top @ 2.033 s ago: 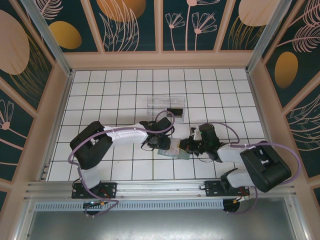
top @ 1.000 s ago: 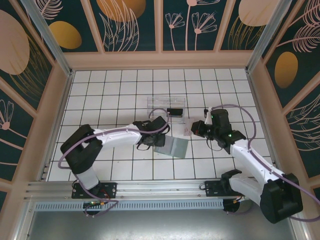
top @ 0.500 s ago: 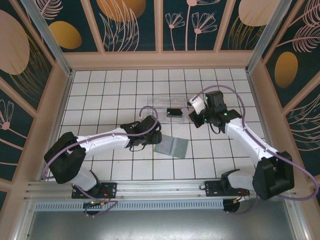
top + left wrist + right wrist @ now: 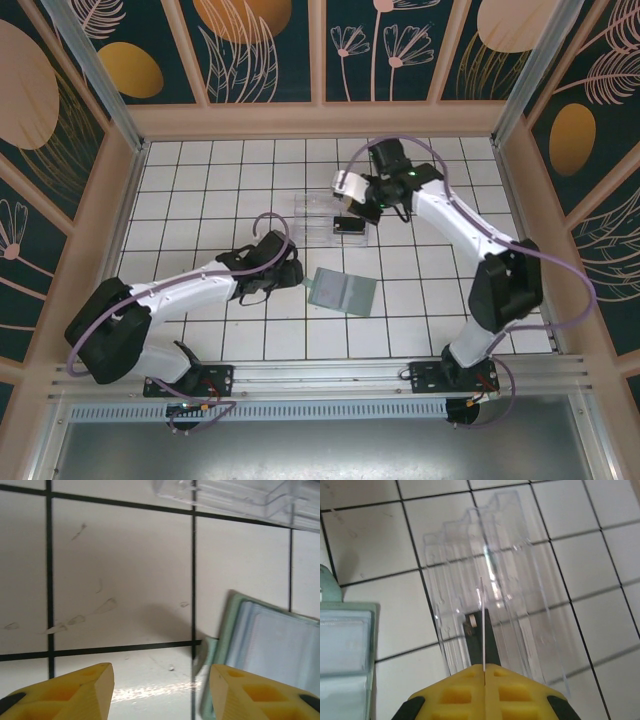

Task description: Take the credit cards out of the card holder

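The card holder (image 4: 342, 291) lies open, blue-grey inside; right tool (image 4: 484, 667) pinches the pale card (image 4: 347, 184) — left tool (image 4: 160, 681) spread.

White-tiled counter (image 4: 200, 180), dark grout lines, and just past its middle toward 12 o'clock lies a clear plastic tray (image 4: 315, 208), flat on the tiles. In the right wrist view the tray (image 4: 520, 570) shows moulded ridges and a streak of glare. In the left wrist view, the tray's edge sits at 1 o'clock and faint smudges (image 4: 80, 619) mark a tile at 9. Teal flowered wall panels (image 4: 270, 50) stand at 12, 9 and 3, and a metal rail (image 4: 320, 375) runs at 6.
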